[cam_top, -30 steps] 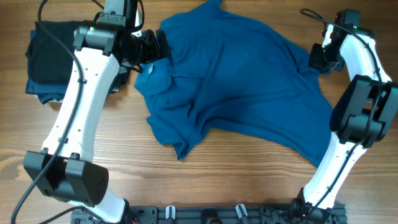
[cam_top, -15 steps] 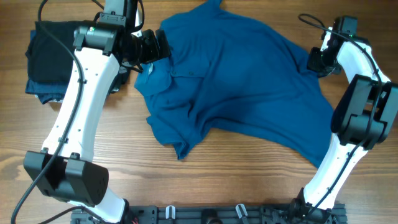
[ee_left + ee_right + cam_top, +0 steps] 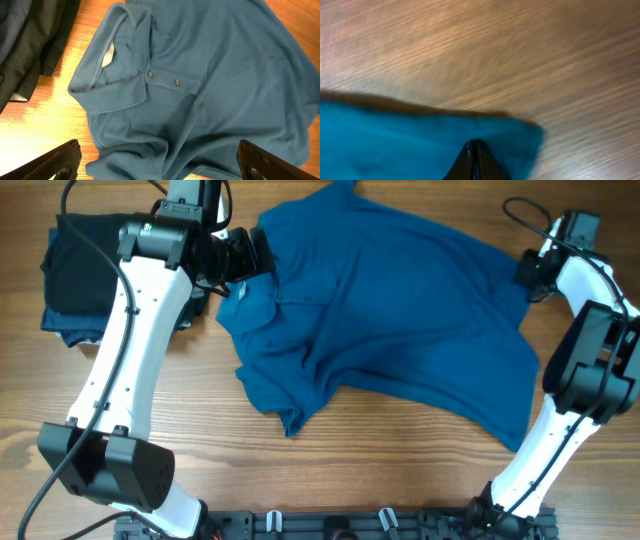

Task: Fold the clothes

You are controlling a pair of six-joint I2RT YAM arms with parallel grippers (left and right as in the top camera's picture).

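On the wooden table (image 3: 350, 470), you have a crumpled blue polo shirt (image 3: 400, 320) spread across the middle. A pile of dark folded garments (image 3: 80, 270) lies at the far left, just beside the shirt's collar end and well apart from your right arm. From overhead, your left gripper (image 3: 255, 255) hangs over that collar end, but you cannot tell there how its jaws stand. The left wrist view settles it: both black fingers (image 3: 55, 162) are wide apart and clear of the cloth, with the collar (image 3: 107, 70) and two buttons (image 3: 150, 74) lying ahead of them. Your right gripper (image 3: 530, 272) sits at the shirt's far right edge. Only the right wrist view, which is blurred, shows its fingertips pressed together on a corner of the blue cloth, with bare wood beyond.
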